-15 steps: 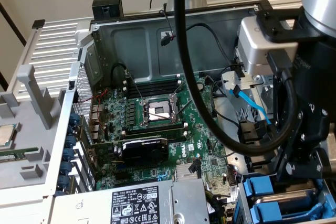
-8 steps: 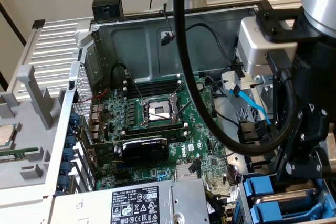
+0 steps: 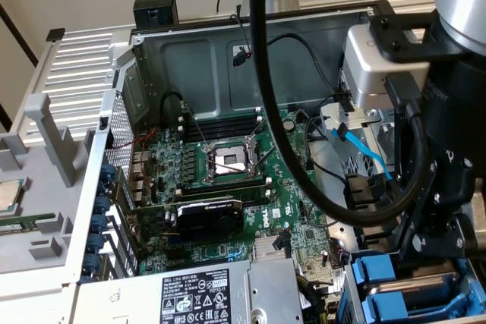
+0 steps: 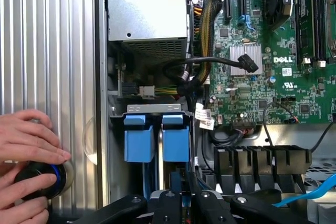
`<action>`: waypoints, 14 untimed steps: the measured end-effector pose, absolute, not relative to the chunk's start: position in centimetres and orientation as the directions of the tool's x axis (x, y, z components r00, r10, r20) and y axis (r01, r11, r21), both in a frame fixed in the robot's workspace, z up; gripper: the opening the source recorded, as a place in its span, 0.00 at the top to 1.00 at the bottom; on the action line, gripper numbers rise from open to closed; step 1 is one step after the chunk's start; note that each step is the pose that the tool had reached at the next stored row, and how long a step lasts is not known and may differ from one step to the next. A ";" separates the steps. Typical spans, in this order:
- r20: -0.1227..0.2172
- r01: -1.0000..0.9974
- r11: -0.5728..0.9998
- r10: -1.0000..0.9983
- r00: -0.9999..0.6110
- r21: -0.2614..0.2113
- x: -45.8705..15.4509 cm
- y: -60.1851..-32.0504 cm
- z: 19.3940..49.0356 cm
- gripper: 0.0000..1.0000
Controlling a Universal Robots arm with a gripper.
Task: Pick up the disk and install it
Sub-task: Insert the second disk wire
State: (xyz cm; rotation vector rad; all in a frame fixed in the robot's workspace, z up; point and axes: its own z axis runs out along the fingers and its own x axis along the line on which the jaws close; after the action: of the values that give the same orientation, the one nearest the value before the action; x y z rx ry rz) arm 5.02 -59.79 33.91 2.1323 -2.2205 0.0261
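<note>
The disk (image 4: 175, 141) stands on edge in the drive bay at the case's front corner, its blue plastic carrier showing. A second blue carrier (image 4: 139, 139) sits right beside it. My gripper (image 4: 188, 196) is directly over the disk's end, black fingers close together and shut on it. In the exterior view the gripper (image 3: 418, 256) hangs at the lower right, just above the blue carrier of the disk (image 3: 376, 272).
A person's hands (image 4: 29, 148) rest on the ribbed case panel beside the bay, holding a round black object (image 4: 42, 179). The grey power-supply box (image 3: 205, 294) borders the bay. Black cables (image 4: 210, 66) and the green motherboard (image 3: 296, 210) lie close by.
</note>
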 end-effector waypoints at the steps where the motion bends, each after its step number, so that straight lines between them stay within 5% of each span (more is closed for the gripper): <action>1: 0.057 -0.999 0.041 -0.998 -0.040 0.031 5.0 -59.8 33.9 0.84; 14: 0.051 -0.999 0.041 -0.998 -0.040 0.031 5.2 -60.1 34.1 0.84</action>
State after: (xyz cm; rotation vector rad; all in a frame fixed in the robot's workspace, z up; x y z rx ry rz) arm 5.19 -60.14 34.10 2.1359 -2.2244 0.0201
